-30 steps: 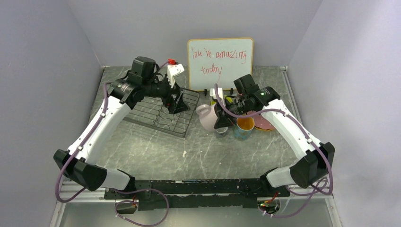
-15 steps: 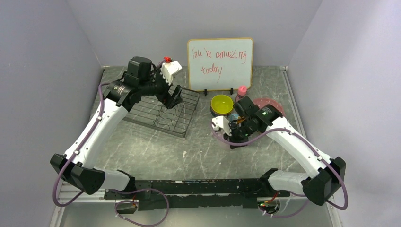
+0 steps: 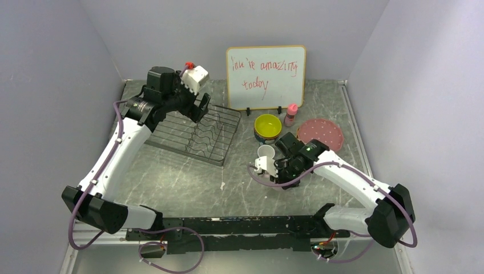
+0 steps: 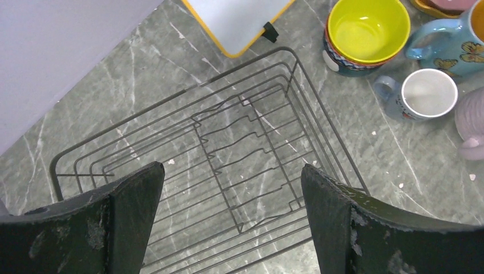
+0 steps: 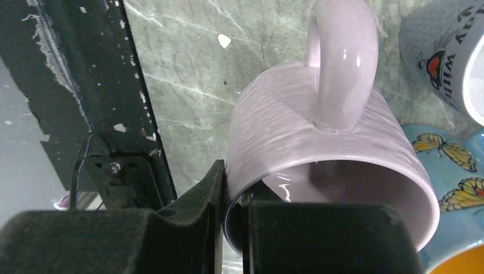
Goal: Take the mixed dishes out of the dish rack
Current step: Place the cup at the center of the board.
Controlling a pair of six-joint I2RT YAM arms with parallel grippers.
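The black wire dish rack (image 3: 188, 137) holds no dishes; it also shows in the left wrist view (image 4: 251, 142). My left gripper (image 4: 231, 188) is open and empty above it, at the rack's far side in the top view (image 3: 200, 107). My right gripper (image 5: 234, 211) is shut on the rim of the lilac mug (image 5: 319, 137), one finger inside and one outside. In the top view my right gripper (image 3: 279, 174) hides the mug. The blue mug (image 5: 445, 165) and small grey cup (image 5: 439, 57) stand beside it. The yellow bowl (image 3: 267, 124) sits in the blue-patterned bowl (image 4: 342, 60). The pink speckled plate (image 3: 321, 132) lies on the right.
A white board with red writing (image 3: 266, 77) stands at the back. A small pink bottle (image 3: 291, 114) stands between the bowl and the plate. An orange-yellow plate edge (image 4: 434, 5) shows at the top right of the left wrist view. Grey walls close in both sides.
My right arm has carried the lilac mug nearer and lower, uncovering the bowls, bottle and pink plate. My left gripper has drawn back from the rack's middle toward its far left.
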